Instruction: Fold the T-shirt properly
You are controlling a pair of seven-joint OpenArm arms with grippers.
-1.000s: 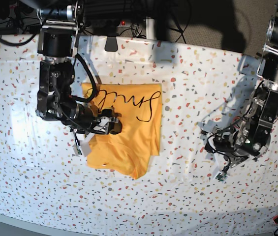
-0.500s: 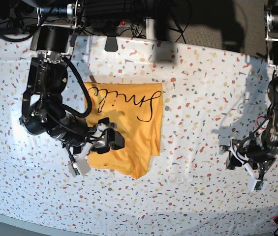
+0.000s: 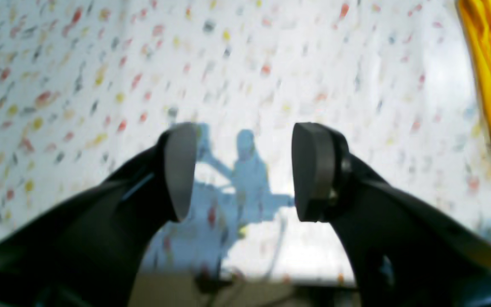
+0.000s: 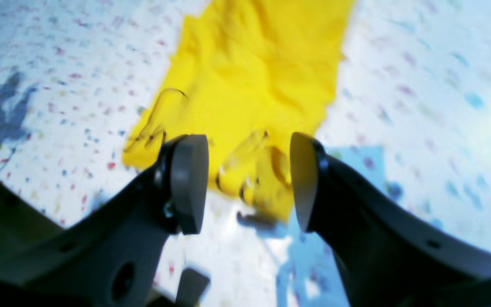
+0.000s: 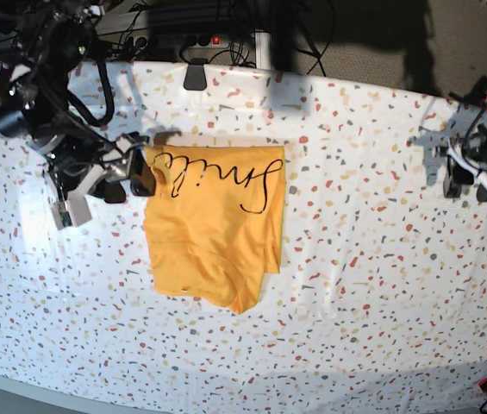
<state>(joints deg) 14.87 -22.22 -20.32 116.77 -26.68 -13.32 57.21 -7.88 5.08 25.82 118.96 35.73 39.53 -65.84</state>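
The orange-yellow T-shirt [image 5: 213, 228] lies folded into a rough rectangle left of the table's middle, with the black "Smile" lettering along its far edge. Its near edge is uneven, and a corner sticks out at the lower right. My right gripper [image 5: 129, 183] hovers open just off the shirt's far left corner and holds nothing. In the right wrist view the T-shirt [image 4: 262, 76] lies beyond the open right gripper [image 4: 247, 183]. My left gripper [image 5: 469, 183] is open near the table's right edge, far from the shirt. The left wrist view shows the left gripper [image 3: 245, 170] over bare cloth, with the T-shirt [image 3: 490, 76] at the frame's right edge.
A white speckled cloth [image 5: 355, 285] covers the table. A dark clamp [image 5: 195, 76] sits at the far edge, with cables and a power strip [image 5: 213, 39] behind it. The arm bases stand at the far left and far right.
My right gripper has lifted off the shirt and pulled back up and to the left. My left arm has risen from the near right of the table towards the far right edge.
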